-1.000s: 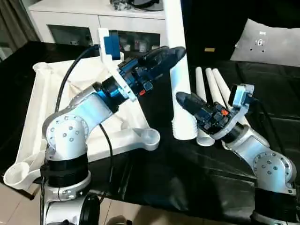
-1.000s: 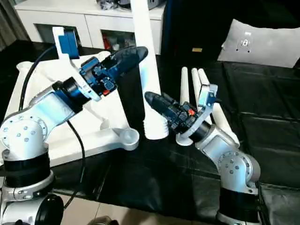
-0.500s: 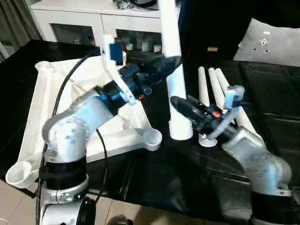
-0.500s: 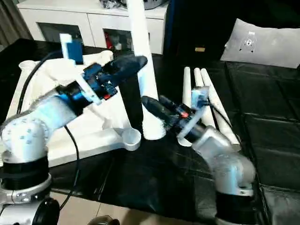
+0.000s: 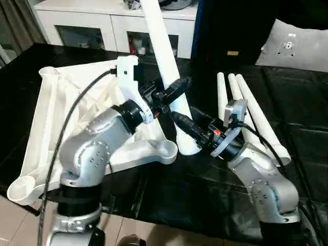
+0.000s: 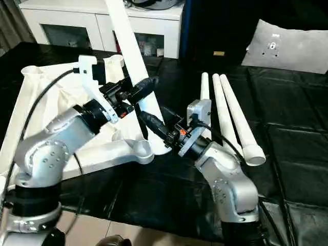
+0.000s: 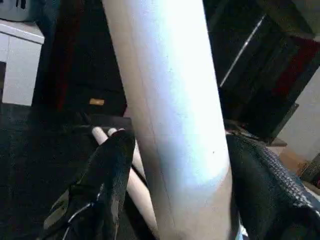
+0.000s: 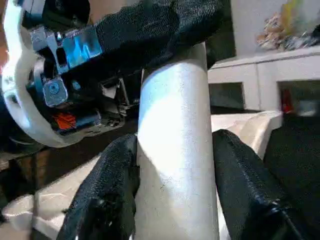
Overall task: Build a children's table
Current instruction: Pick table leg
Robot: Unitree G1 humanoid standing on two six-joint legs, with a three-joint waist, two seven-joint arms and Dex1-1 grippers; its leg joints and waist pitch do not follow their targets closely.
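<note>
The children's table top (image 5: 56, 118) lies upside down on the left, with a round corner socket (image 5: 167, 150) at its near right corner. One white tube leg (image 5: 164, 56) stands tilted, its top leaning to the left and its lower end (image 5: 189, 147) just right of that socket. My left gripper (image 5: 175, 89) is shut on the leg's middle, fingers (image 7: 112, 170) on both sides of it. Lower down, my right gripper (image 5: 185, 123) is shut on the same leg (image 8: 175, 150), a pad (image 8: 115, 185) pressing each side. Three more legs (image 5: 241, 102) lie side by side on the right.
The black-covered work table (image 5: 205, 195) carries everything; its front edge runs close below the arms. A white cabinet (image 5: 92, 20) stands behind it. A flat pale panel (image 5: 297, 43) lies at the back right. The left arm's cable (image 5: 77, 113) loops over the table top.
The leg has gone from upright to tilted, top leaning left, and its foot has shifted toward the corner socket. My right gripper moved left and closed around its lower part. The camera shifted too.
</note>
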